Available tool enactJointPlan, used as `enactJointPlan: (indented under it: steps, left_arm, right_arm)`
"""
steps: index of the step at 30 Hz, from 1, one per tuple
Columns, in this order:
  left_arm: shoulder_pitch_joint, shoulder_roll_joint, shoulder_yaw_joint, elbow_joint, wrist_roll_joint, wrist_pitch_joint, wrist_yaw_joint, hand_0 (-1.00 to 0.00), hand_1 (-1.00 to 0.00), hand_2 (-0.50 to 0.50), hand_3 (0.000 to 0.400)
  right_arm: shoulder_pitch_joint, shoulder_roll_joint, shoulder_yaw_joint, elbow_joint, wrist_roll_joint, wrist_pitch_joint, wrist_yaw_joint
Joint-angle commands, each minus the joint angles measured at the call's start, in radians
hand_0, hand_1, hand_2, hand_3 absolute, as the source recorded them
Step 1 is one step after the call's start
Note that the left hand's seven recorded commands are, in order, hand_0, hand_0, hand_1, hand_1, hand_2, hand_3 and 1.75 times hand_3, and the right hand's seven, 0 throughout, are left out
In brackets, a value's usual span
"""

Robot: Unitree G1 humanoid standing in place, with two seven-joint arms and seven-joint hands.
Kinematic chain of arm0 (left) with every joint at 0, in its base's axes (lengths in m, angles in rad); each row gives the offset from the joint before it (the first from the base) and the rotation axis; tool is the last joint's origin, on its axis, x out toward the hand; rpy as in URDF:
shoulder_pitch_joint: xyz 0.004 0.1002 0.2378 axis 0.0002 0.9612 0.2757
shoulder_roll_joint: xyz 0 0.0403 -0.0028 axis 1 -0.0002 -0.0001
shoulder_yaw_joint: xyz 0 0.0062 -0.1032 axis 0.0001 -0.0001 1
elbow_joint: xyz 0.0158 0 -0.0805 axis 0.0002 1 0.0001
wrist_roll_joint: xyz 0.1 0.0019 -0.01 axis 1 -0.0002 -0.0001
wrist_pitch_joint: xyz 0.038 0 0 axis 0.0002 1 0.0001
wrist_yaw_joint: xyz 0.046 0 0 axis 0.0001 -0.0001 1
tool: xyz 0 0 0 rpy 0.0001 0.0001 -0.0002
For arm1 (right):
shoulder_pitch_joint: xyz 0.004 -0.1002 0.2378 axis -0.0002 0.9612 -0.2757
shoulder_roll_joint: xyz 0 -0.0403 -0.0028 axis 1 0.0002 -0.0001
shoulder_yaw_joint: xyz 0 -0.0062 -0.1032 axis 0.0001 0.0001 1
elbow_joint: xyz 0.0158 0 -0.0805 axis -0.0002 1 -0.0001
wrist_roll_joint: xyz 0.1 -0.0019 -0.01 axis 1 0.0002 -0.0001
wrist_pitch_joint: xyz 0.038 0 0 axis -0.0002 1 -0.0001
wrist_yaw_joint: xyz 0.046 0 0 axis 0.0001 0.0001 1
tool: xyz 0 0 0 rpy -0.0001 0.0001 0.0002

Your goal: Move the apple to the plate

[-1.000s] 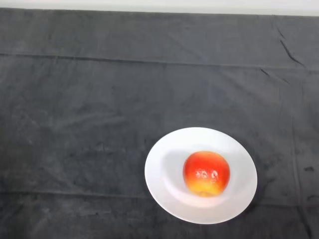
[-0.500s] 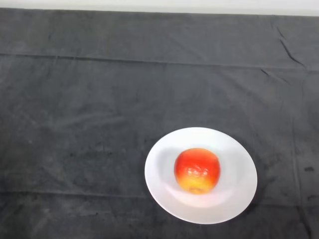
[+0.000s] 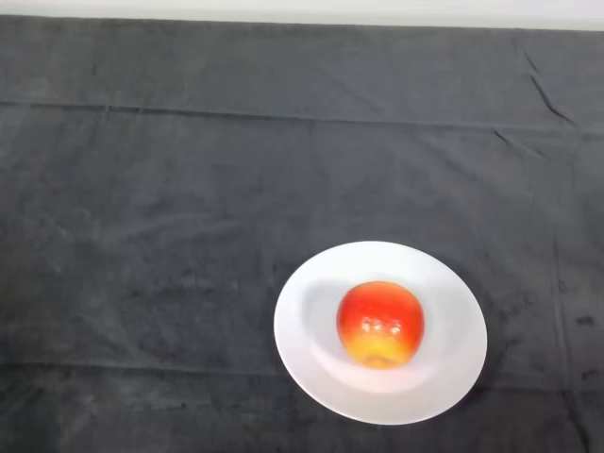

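A red and yellow apple [image 3: 380,324] sits on a white round plate [image 3: 311,302] in the lower right of the head view. The apple rests near the middle of the plate. The plate lies flat on the dark cloth.
The dark cloth [image 3: 189,189] covers the whole table, with creases running across it. A pale strip [image 3: 302,9] shows along the far edge at the top.
The apple has rocked on the plate: it rolled a little to the left, then back to the right. The plate has not moved.
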Motion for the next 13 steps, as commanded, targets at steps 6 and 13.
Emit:
enactJointPlan:
  steps: [6,13]
  left_arm:
    - [-0.017,-0.01,0.033,0.032,0.01,-0.032,-0.012,0.0,0.0,0.0,0.0]
    - [-0.02,-0.012,0.029,0.031,0.013,-0.031,-0.01,0.0,0.0,0.0,0.0]
  right_arm:
    - [0.025,-0.042,-0.0168,-0.002,-0.0055,0.001,0.0026]
    - [0.025,-0.042,-0.0167,-0.002,-0.0054,0.001,0.0025]
